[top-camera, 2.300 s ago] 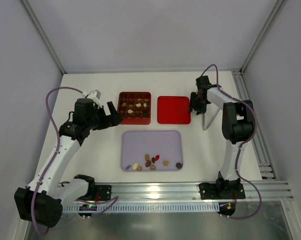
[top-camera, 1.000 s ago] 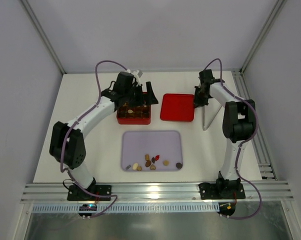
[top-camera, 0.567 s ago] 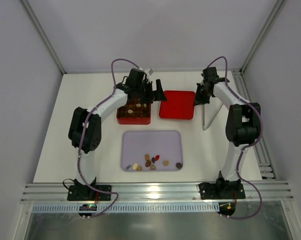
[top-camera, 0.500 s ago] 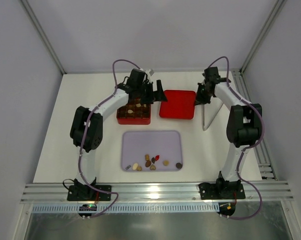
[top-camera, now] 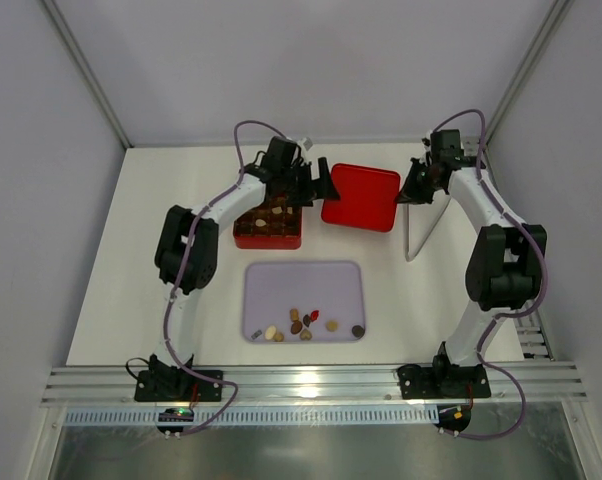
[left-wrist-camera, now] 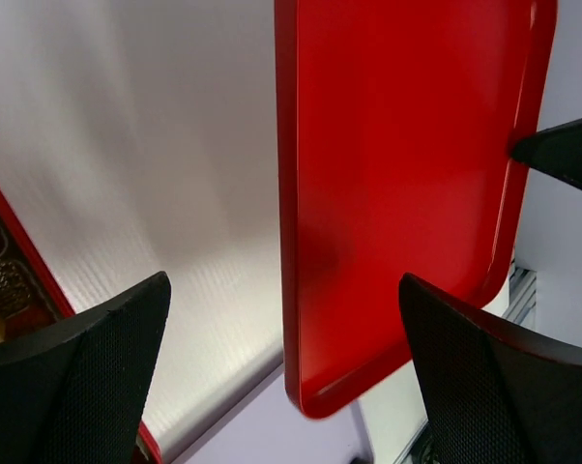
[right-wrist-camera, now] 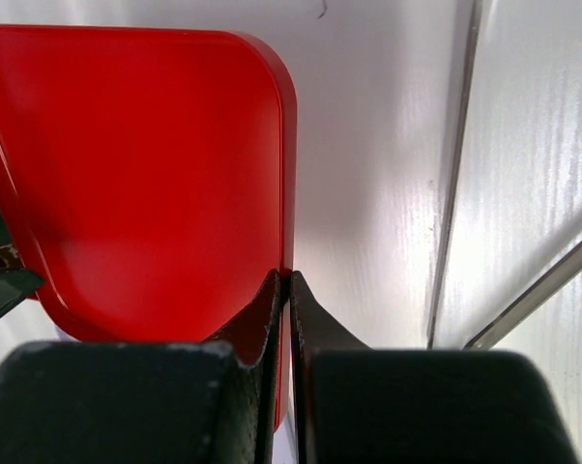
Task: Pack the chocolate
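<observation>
Some chocolate [top-camera: 270, 213] sits in the compartments of the red square box [top-camera: 243, 238]. More chocolate [top-camera: 303, 324], dark, tan, cream and one reddish piece, lies loose on the pale lilac tray [top-camera: 281, 285]. A flat red lid [top-camera: 361, 197] hangs tilted above the table behind the tray. My right gripper [right-wrist-camera: 288, 280] is shut on the right edge of the red lid [right-wrist-camera: 146, 164]. My left gripper [left-wrist-camera: 286, 377] stands open, its fingers [left-wrist-camera: 78, 367] straddling the left edge of the red lid [left-wrist-camera: 397, 174] without touching it.
A thin, bent metal bar lies under the right arm, next to the metal rails [top-camera: 501, 230] on the table's right side. The box sits just below the left gripper [top-camera: 319, 185]. Grey walls close in the back and sides.
The right gripper has carried the red lid up. The left arm has swung from left of the box to the lid's left edge, staying open.
</observation>
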Tool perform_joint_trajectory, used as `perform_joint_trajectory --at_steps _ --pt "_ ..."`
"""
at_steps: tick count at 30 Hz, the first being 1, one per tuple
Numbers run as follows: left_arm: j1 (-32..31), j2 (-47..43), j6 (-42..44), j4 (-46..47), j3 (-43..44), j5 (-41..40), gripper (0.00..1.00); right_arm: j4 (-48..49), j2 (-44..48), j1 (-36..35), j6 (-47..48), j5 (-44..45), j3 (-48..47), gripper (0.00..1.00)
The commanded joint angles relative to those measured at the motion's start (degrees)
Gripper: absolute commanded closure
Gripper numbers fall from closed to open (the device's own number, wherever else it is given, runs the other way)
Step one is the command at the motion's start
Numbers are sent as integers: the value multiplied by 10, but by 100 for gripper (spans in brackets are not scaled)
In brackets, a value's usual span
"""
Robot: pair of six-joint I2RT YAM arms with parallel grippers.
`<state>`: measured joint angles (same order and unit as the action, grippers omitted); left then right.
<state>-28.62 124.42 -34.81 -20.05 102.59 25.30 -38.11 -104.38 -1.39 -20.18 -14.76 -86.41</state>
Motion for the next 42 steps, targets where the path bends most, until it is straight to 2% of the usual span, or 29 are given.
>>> perform_joint_trajectory --at_steps 1,6,11,17,18,20,21,22,26,28,30,31,33,37,38,39,42 --pt "-1 5 -32 39 25 41 3 29 41 -2 -20 -50 5 96" --pt "-1 -1 -99 114 -1 71 9 45 48 -2 -37 -89 15 96" --pt "-1 -16 -143 172 -41 96 27 56 54 -18 -43 -94 22 96" --pt "0 -44 -170 211 -82 108 59 76 61 -31 -54 -92 39 96" --pt "1 -47 -173 214 -91 111 69 77 61 -34 -54 -92 40 96" --pt "1 -56 -179 221 -98 114 81 81 63 -42 -54 -87 43 96" --pt "1 -59 -182 222 -103 115 93 85 66 -46 -54 -80 47 96" --pt "2 -64 -186 223 -106 117 100 87 68 -53 -54 -74 49 96" --pt "5 -86 -194 223 -121 121 100 95 85 -71 -47 -30 72 75" --pt "11 -96 -199 222 -133 121 100 101 115 -86 -41 20 84 63" --pt "17 -112 -203 203 -136 122 100 101 144 -126 -27 59 106 52" --pt "22 -118 -202 202 -143 124 100 98 177 -142 -22 105 115 50" --pt "29 -139 -188 152 -146 121 100 99 218 -205 -13 144 147 42" --pt "49 -175 -149 62 -152 111 100 94 298 -313 1 229 191 37" --pt "52 -186 -144 50 -156 113 100 79 314 -336 5 279 193 36" --pt "55 -193 -135 39 -157 113 100 72 320 -396 11 299 194 36" --pt "61 -215 -110 -18 -161 108 100 26 318 -478 38 392 187 35"
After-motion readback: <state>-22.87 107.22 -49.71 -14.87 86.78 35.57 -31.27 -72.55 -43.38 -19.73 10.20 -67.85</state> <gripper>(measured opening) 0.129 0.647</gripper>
